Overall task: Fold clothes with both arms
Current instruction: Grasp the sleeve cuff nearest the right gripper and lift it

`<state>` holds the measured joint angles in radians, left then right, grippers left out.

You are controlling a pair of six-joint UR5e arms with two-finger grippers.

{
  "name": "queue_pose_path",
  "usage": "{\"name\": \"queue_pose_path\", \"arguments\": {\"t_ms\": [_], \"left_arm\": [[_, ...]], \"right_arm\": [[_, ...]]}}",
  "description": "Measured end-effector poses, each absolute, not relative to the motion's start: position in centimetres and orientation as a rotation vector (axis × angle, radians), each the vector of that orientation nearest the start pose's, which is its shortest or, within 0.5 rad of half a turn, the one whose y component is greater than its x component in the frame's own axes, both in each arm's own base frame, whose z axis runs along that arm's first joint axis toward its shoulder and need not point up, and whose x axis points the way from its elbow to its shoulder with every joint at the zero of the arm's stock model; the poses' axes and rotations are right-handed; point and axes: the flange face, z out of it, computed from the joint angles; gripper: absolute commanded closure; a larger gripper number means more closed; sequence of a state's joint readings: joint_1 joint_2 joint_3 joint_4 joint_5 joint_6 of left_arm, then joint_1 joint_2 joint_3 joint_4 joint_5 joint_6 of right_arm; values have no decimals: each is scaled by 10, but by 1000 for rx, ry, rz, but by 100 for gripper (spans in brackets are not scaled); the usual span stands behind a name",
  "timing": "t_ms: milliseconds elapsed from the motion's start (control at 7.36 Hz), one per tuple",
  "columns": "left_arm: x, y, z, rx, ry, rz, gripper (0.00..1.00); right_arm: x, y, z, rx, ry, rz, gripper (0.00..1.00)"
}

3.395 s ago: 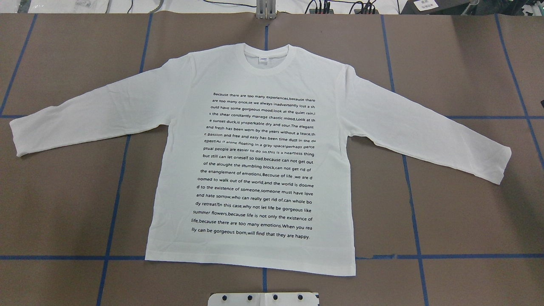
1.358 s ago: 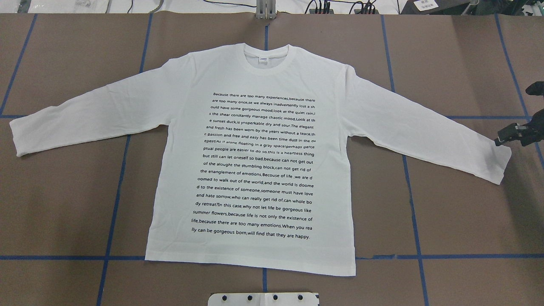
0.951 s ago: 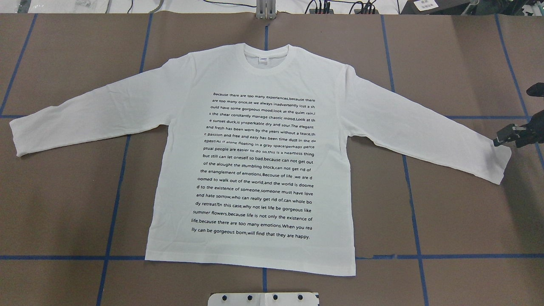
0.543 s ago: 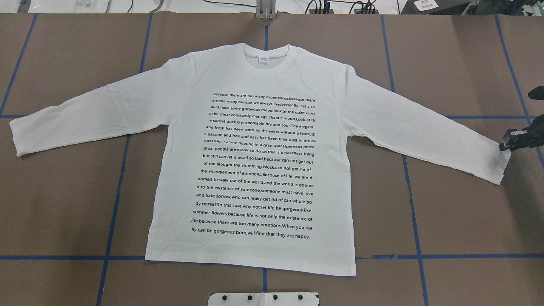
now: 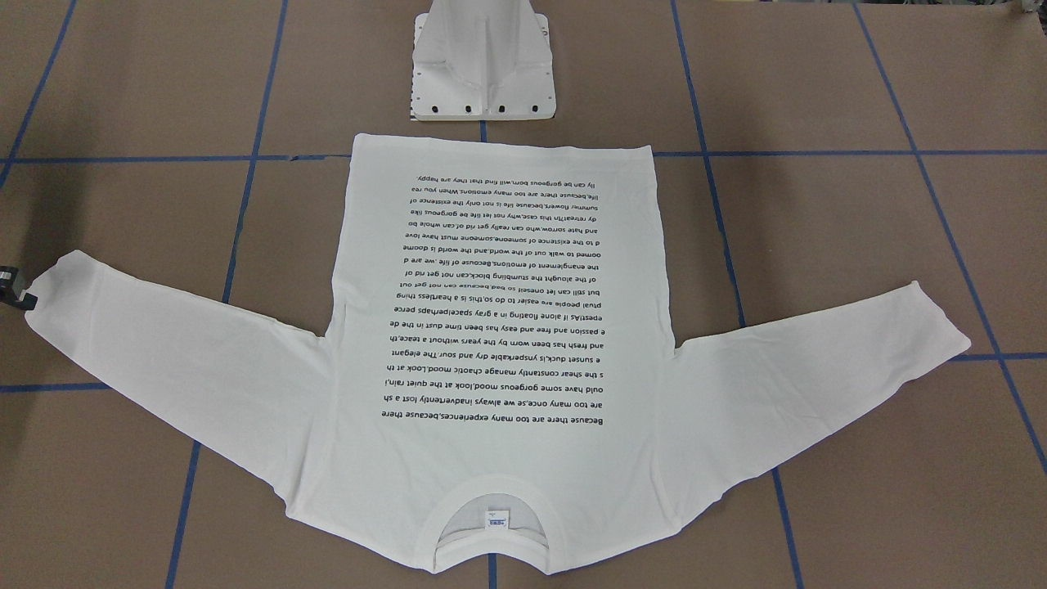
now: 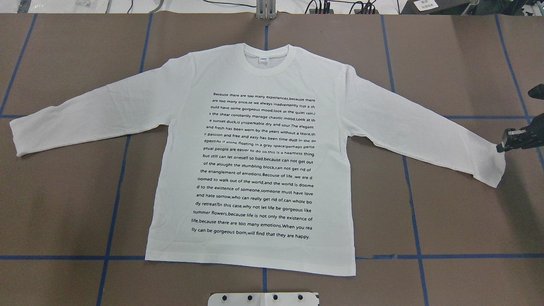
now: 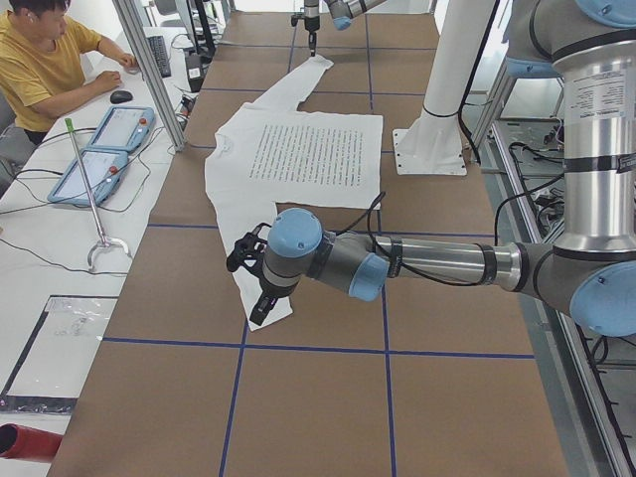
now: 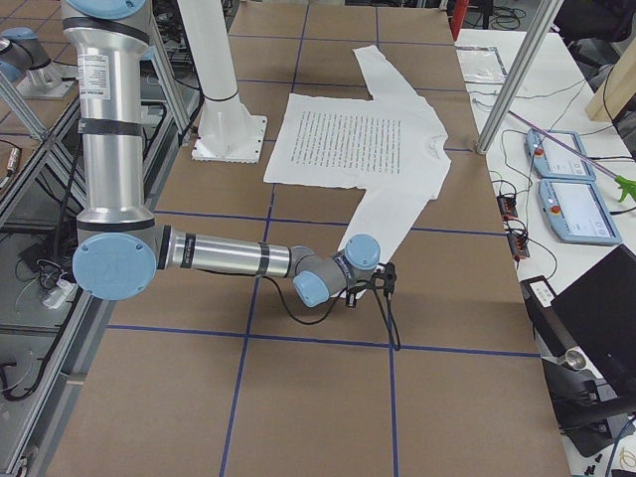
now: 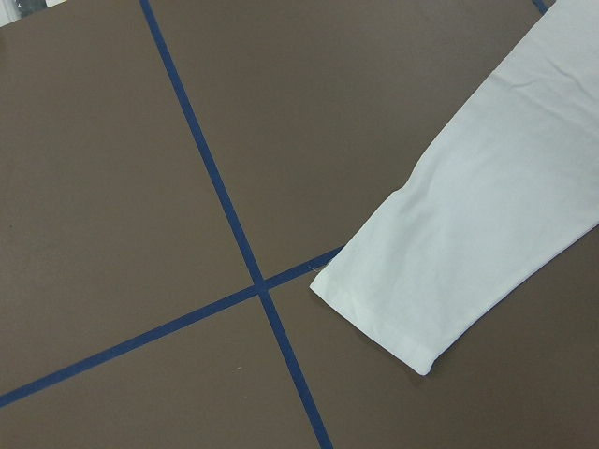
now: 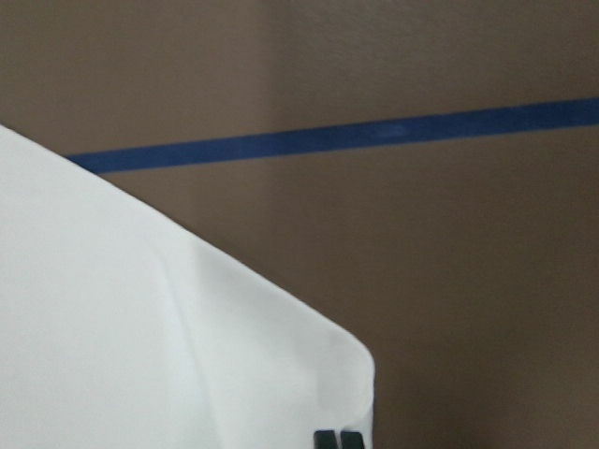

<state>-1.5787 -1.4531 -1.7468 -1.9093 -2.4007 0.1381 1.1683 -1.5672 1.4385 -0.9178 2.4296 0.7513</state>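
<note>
Now flat on the bench [image 6: 446, 212], the T-shirt [image 6: 255, 170] had one cuff [image 6: 498, 169] drawn slightly inward at the right pincer [image 6: 500, 148], which looked clenched on its corner, so folding was starting. Only the left side view showed the left pincer [image 7: 256, 298], above the other cuff [image 7: 281, 316]; it was empty, but whether open or closed was unreadable.

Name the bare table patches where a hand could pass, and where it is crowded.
Free: the brown table beside the T-shirt body, robot-side of each sleeve, and the far corners beyond the shoulders. Crowded: the cuff at the right end effector, and the narrow strip between hem and pedestal base.
</note>
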Motion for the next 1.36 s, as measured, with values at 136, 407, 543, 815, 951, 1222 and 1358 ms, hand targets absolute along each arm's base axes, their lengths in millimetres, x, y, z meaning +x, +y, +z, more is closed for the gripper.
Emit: {"name": "queue_pose_path", "arguments": {"t_ms": [136, 407, 543, 815, 951, 1222, 1358], "left_arm": [[-63, -460, 583, 437, 791, 288, 0], [-63, -460, 579, 446, 799, 294, 0], [-62, -461, 576, 448, 815, 298, 0], [-61, -461, 573, 459, 830, 305, 0], [-60, -461, 572, 465, 830, 309, 0], [-60, -461, 570, 483, 828, 319, 0], [-60, -460, 568, 506, 829, 330, 0]], "right_arm": [[-158, -507, 604, -50, -1009, 148, 100], [-204, -552, 511, -82, -1089, 267, 100], [-236, -574, 458, -105, -1122, 333, 100], [-312, -615, 331, -121, -1130, 467, 100], [-351, -631, 255, -101, -1124, 515, 100], [-439, -646, 131, -44, -1141, 541, 100], [-484, -642, 93, -17, -1163, 520, 100]]}}
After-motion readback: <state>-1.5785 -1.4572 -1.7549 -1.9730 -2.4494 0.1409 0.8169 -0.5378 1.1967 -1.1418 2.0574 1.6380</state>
